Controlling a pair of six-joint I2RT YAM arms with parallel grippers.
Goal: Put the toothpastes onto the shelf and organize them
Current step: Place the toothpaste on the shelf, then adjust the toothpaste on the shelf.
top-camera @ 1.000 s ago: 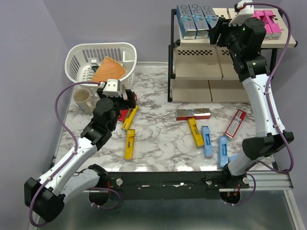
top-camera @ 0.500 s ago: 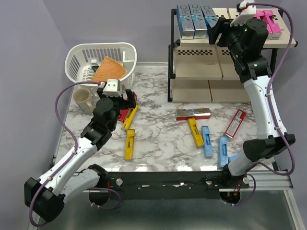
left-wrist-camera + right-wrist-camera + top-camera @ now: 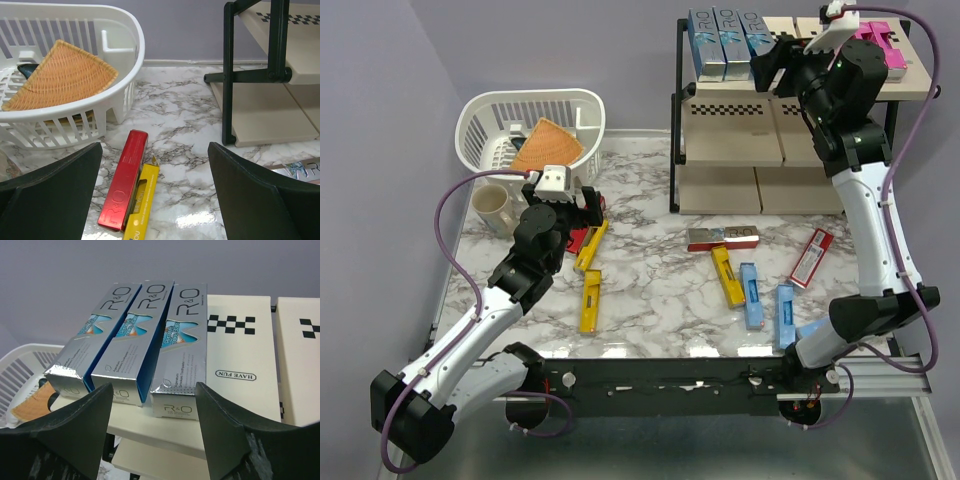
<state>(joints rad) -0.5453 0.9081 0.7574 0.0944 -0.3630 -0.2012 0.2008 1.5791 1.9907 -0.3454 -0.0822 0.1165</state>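
Note:
The shelf (image 3: pixel 728 140) stands at the back right. Three silver-blue toothpastes (image 3: pixel 725 42) lie side by side on its top tier, also in the right wrist view (image 3: pixel 145 340); pink ones (image 3: pixel 876 40) lie at the top right. My right gripper (image 3: pixel 772 66) is open and empty, just in front of the silver cartons (image 3: pixel 155 405). On the table lie yellow (image 3: pixel 590 300), red (image 3: pixel 811 257), light blue (image 3: pixel 750 296) and silver (image 3: pixel 723 237) cartons. My left gripper (image 3: pixel 588 203) is open and empty above a red carton (image 3: pixel 123 180) and a yellow carton (image 3: pixel 141 206).
A white plastic basket (image 3: pixel 478 118) holding a wicker wedge (image 3: pixel 547 146) stands at the back left, with a mug (image 3: pixel 493 206) in front of it. In the left wrist view the basket (image 3: pixel 120 65) and the shelf's black leg (image 3: pixel 228 75) flank a marble strip.
My right gripper has pulled back slightly from the silver-blue cartons on the top tier. The left arm has not moved.

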